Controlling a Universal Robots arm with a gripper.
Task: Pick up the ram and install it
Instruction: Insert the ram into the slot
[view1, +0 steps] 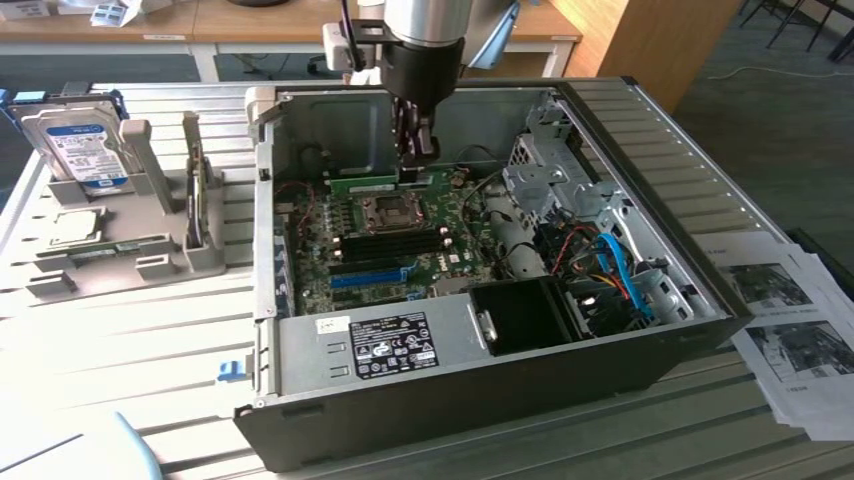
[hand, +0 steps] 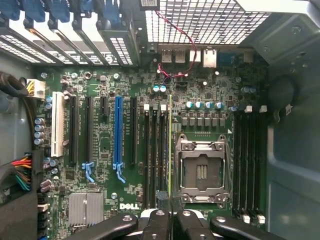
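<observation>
The gripper is clenched on the ram, holding it edge-on and parallel to the black memory slots beside the CPU socket, probably so it lines up squarely. Whether it touches a slot is unclear.

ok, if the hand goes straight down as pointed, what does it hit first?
The ram in the hand likely meets the board first, at the dark slots beside the socket; exact slot alignment unclear.
</observation>
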